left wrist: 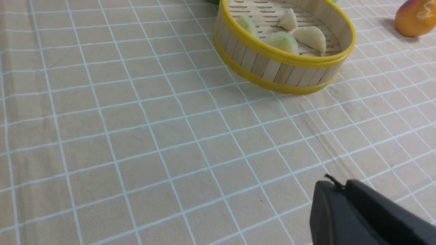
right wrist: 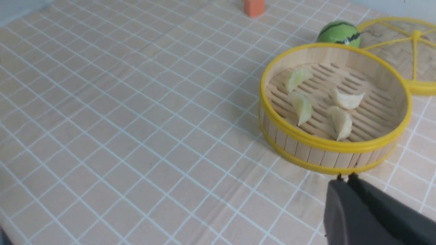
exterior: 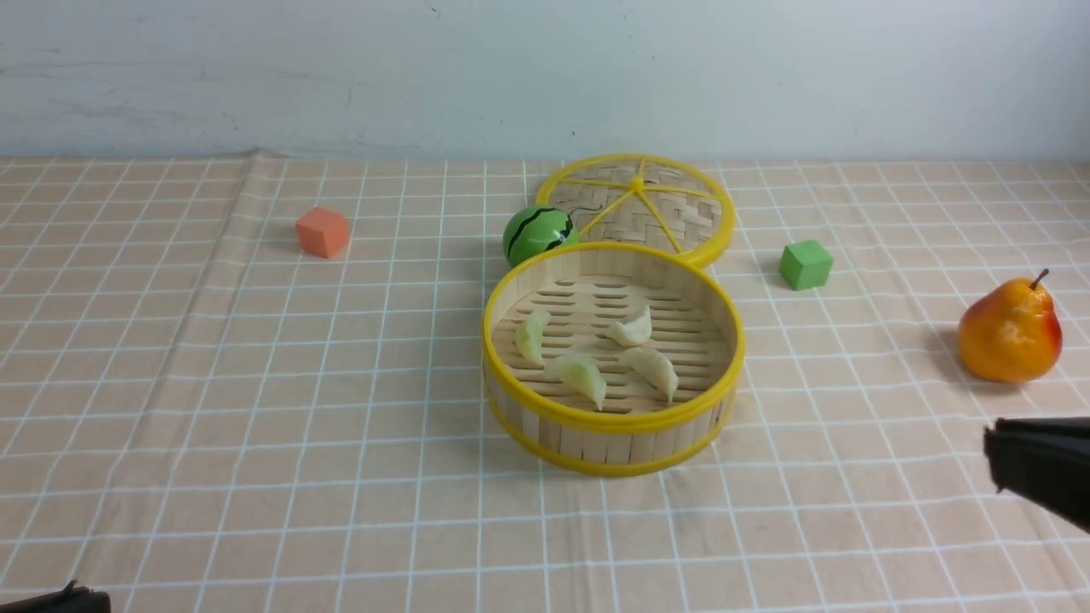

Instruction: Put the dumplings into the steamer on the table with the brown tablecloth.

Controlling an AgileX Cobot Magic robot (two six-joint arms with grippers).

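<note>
Pale dumplings, four of them, lie inside the yellow-rimmed steamer, so loading looks finished; next, simply park both arms. Left fingers and right fingers are each pressed together, empty. Bare cloth on the desk's near side leaves room for withdrawing; the pear needs clearance.

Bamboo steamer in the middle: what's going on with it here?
Nothing is being handled right now. All four dumplings lie apart on the slatted floor inside the bamboo steamer, so the loading looks done. The right gripper has its jaws shut and empty over the tablecloth, and the left gripper holds nothing either. The woven lid is off, lying behind the steamer beside the toy watermelon.
</note>
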